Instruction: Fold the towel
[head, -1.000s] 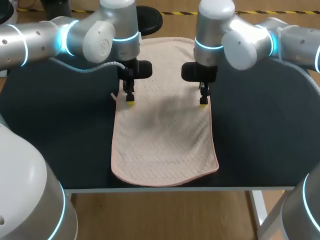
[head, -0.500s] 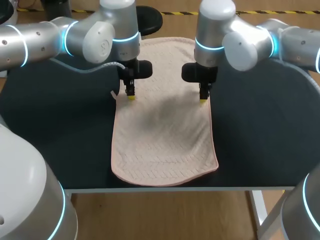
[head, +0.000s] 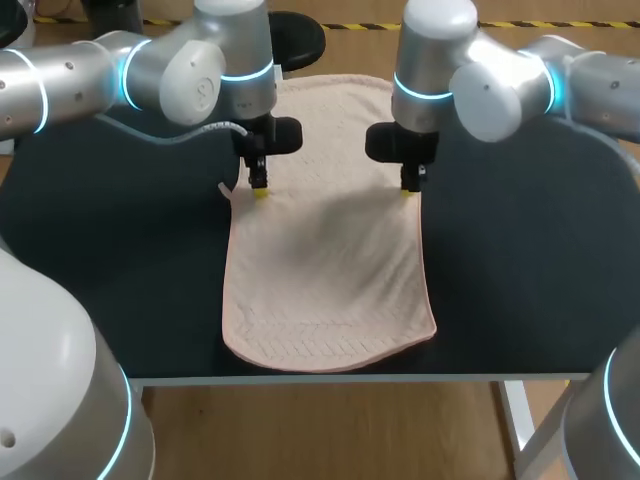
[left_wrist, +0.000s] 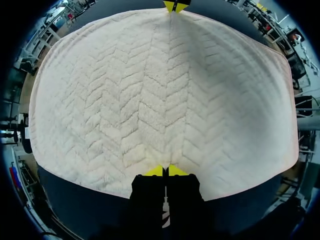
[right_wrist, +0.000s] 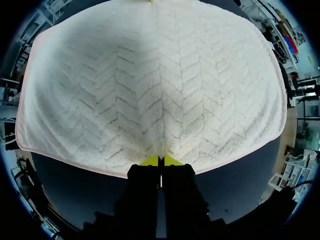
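Note:
A cream towel (head: 325, 270) with a pink hem lies lengthwise on the dark table, its near end close to the front edge. My left gripper (head: 259, 190) is shut on the towel's left edge about midway along. My right gripper (head: 409, 189) is shut on the right edge opposite it. In the left wrist view the yellow tips (left_wrist: 165, 171) pinch the cloth a little inside the hem, and a raised crease runs across the towel (left_wrist: 150, 90) to the other gripper (left_wrist: 174, 6). The right wrist view shows its gripper (right_wrist: 160, 161) shut on the hem of the towel (right_wrist: 150, 85).
Bare dark tabletop (head: 540, 260) lies to both sides of the towel. The table's front edge (head: 330, 378) runs just below the towel's near end. Both arms cross over the far half of the table.
Both grippers have shut on the towel's side edges. They have drawn slightly up, and the pinched edges have risen a little with them.

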